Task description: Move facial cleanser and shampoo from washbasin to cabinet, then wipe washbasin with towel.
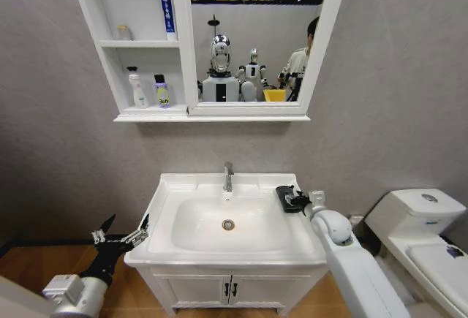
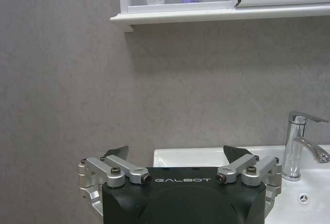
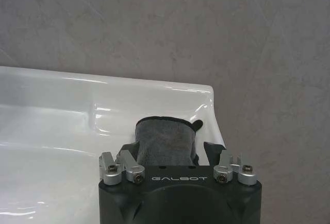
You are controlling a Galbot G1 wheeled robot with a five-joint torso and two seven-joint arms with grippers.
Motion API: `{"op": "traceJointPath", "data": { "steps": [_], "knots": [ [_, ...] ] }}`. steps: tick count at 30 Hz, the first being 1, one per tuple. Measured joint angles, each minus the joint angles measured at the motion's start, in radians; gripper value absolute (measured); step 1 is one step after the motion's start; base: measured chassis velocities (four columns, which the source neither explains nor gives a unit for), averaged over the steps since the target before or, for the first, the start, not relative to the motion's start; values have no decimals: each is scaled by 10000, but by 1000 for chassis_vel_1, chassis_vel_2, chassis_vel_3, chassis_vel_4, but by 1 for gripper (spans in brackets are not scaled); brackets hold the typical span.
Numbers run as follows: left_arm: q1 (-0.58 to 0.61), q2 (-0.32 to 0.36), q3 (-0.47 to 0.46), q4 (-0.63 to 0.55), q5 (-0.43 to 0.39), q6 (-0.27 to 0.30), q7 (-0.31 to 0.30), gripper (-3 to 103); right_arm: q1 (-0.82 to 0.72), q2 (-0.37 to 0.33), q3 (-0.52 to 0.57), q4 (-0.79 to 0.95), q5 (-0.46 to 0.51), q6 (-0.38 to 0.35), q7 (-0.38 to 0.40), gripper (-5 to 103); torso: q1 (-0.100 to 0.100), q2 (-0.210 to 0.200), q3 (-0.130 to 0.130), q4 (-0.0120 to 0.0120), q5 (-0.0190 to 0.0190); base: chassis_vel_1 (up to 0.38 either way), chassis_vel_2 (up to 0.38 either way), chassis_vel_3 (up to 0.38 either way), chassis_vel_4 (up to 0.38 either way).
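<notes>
Towel [image 3: 166, 140], small dark grey cloth, lies on the back right corner ledge of the washbasin [image 1: 164, 202], between the spread fingers of the right gripper [image 3: 170, 154], not yet pinched. It looks light, soft and limp, so I judge a grip across its bunched middle holds best, an edge hold likely letting it unfold. Head view adds two bottles [image 1: 148, 91] already on the cabinet [image 1: 110, 44] lower shelf and the left gripper [image 1: 126, 230], open, idle off the basin's left edge; right wrist view alone shows the towel sitting between the fingers.

The right gripper [image 3: 167, 149] sits at the washbasin's [image 3: 62, 116] back corner, fingers either side of the dark towel [image 3: 165, 141].
</notes>
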Motion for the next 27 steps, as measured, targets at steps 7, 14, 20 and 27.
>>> {"op": "traceJointPath", "data": {
  "steps": [7, 14, 20, 27],
  "knots": [
    [0, 0, 0, 0, 0, 0, 0, 100, 203, 73, 46, -568, 157, -11, 30, 98, 0, -1, 0, 1, -1, 0, 0, 0, 0],
    [0, 0, 0, 0, 0, 0, 0, 100, 573, 92, -129, -1200, 196, -11, -156, 100, -1, 0, 0, 2, 0, 0, 0, 0, 0],
    [0, 0, 0, 0, 0, 0, 1, 100, 732, 168, -268, -1463, 139, -8, -202, 100, 0, -1, 0, 1, 0, 0, 0, 0, 0],
    [0, 0, 0, 0, 0, 0, 0, 100, 818, 170, -334, -1590, 127, 56, -229, 87, 0, -1, 0, 2, 0, 0, 0, 0, 0]
  ]
}}
